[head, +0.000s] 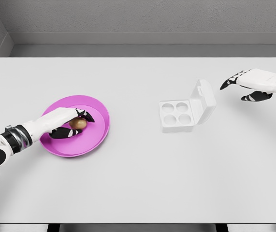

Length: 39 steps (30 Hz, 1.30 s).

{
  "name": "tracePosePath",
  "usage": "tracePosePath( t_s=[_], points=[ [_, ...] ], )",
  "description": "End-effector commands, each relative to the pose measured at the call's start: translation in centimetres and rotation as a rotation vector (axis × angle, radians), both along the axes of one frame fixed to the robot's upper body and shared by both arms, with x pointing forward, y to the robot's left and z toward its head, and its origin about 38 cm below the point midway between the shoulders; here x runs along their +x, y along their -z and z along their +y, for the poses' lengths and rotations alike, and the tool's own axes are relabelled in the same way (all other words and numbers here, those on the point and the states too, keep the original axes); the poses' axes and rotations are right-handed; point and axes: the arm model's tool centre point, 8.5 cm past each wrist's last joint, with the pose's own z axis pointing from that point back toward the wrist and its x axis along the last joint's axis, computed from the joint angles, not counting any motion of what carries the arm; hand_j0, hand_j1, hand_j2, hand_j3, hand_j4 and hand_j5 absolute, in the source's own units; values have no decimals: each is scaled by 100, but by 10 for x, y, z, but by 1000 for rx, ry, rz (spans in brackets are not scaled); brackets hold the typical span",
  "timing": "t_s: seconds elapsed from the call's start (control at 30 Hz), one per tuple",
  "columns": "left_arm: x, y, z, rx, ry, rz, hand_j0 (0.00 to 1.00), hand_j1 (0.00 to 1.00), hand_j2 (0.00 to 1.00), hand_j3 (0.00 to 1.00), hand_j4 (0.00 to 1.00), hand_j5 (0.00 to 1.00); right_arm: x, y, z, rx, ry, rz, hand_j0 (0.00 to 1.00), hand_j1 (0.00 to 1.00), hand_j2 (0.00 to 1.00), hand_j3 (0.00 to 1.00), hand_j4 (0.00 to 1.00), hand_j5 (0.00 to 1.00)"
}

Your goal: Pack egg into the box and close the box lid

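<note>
The black-tipped fingers [83,115] of the left hand [65,123] are curled around the brown egg [78,123]: the upper fingers lie over its top and the thumb comes under it from below, so the hand grips the egg. The egg is on the pink plate [96,133], at about the plate's middle, and I cannot tell if it is touching the plate surface or slightly lifted. The left arm comes over the plate's left rim from the lower left corner of the picture.

To the right of the plate, well apart from it, the white egg box [178,116] stands on the white table [138,183]. The box has four round cups, all without an egg. Its lid [203,100] is open and is tilted up on the box's right side.

Further right from the plate, beyond the box lid, the right hand [246,84] hovers near the table's right edge. Its fingers are stretched out and relaxed, pointing left toward the lid, and they hold nothing. The hand is not touching the box.
</note>
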Motion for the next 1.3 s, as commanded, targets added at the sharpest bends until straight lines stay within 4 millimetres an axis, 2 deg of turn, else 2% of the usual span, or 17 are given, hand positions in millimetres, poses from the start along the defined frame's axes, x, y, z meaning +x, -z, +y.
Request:
tracePosePath(
  t_s=[0.0,0.07,0.2,0.27,0.63,1.07,1.27],
  points=[
    [0,0,0,-4,-1,1,66,66,66,66,66,66,0,-1,-1,4,3,-1,74,74,74,74,74,74],
    [-1,1,1,-4,-2,3,62,62,62,62,62,62,0,0,-1,4,4,0,74,74,74,74,74,74],
    [-1,2,2,-4,-5,7,61,61,61,61,61,61,0,0,-1,4,5,2,74,74,74,74,74,74],
    [-1,2,2,-3,-6,6,53,53,53,53,53,53,-1,4,0,-2,2,14,74,74,74,74,74,74],
    [-1,-1,3,-4,-10,0,35,35,35,35,35,35,1,1,0,-2,1,7,74,74,74,74,74,74],
    [1,-19,-5,-9,17,-54,25,25,25,25,25,25,2,-2,1,0,-3,-1,74,74,74,74,74,74],
    [0,-28,-10,-14,31,-79,25,25,25,25,25,25,2,-3,2,1,-4,-2,74,74,74,74,74,74]
  ],
)
